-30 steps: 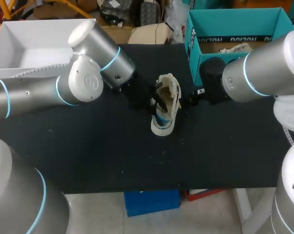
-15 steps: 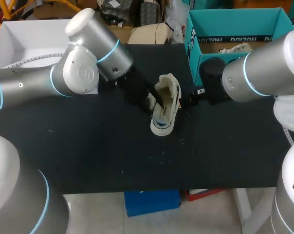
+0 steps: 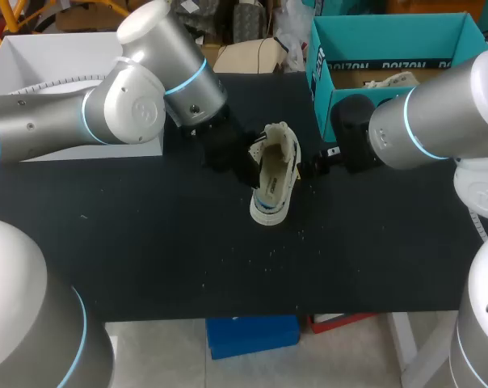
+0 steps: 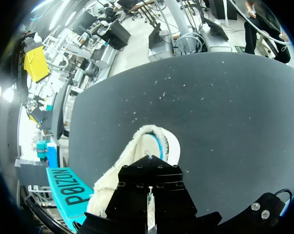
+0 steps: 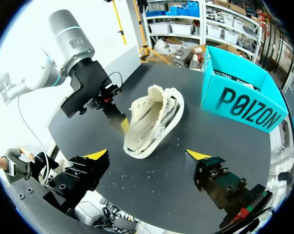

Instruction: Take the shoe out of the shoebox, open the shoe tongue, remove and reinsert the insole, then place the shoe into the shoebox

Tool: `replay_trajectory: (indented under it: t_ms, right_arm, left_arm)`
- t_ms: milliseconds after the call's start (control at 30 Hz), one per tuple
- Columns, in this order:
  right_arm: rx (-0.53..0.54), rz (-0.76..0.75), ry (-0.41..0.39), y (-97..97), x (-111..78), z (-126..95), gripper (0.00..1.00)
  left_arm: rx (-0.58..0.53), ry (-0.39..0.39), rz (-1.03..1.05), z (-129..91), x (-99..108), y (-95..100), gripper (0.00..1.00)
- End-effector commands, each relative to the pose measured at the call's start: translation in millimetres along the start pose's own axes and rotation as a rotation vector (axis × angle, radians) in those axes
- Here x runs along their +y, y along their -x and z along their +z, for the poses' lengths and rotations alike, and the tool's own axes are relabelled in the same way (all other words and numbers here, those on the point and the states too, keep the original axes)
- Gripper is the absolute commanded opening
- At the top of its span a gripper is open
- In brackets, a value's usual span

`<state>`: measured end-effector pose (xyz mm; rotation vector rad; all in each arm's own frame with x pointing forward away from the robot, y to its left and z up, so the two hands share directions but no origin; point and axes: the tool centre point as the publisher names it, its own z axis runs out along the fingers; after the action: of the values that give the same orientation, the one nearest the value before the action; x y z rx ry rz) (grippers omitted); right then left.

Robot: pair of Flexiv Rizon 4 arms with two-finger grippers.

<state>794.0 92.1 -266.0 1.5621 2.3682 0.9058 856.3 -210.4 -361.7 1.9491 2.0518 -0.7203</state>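
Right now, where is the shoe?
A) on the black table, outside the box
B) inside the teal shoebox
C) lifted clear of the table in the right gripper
A: the shoe lies on the table, apart from the teal shoebox, and the right gripper is open, not touching it.

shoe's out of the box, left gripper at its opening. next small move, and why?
Probably bring the right gripper in around the shoe to steady it. That gripper hangs open, short of the shoe, which lies loose on the table, while the left gripper is at the collar, where pulling the tongue could drag the shoe.
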Motion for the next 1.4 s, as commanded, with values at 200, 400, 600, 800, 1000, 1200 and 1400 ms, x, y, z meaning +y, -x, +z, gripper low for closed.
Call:
replay_trajectory:
  t_ms: [200,400,600,800,1000,1200,1400]
  right_arm:
    - [-0.003,0.000,-0.001,-1.0,0.2,0,1.00]
    - [-0.003,0.000,-0.001,-1.0,0.2,0,1.00]
    - [-0.003,0.000,-0.001,-1.0,0.2,0,1.00]
    - [-0.003,0.000,-0.001,-1.0,0.2,0,1.00]
    - [-0.003,0.000,-0.001,-1.0,0.2,0,1.00]
    - [-0.003,0.000,-0.001,-1.0,0.2,0,1.00]
    - [-0.003,0.000,-0.001,-1.0,0.2,0,1.00]
  left_arm:
    - [0.094,-0.027,-0.023,22,8,-5.5,0.00]
    - [0.127,-0.031,-0.009,37,14,-6.0,0.00]
    - [0.178,-0.057,0.016,52,14,-3.0,0.00]
    - [0.210,-0.077,0.041,50,11,-0.7,0.00]
    - [0.126,-0.033,0.034,7,11,11.2,0.00]
    - [-0.017,0.063,-0.027,-48,23,26.2,0.00]
    - [-0.238,0.244,-0.134,-99,61,41.1,0.00]
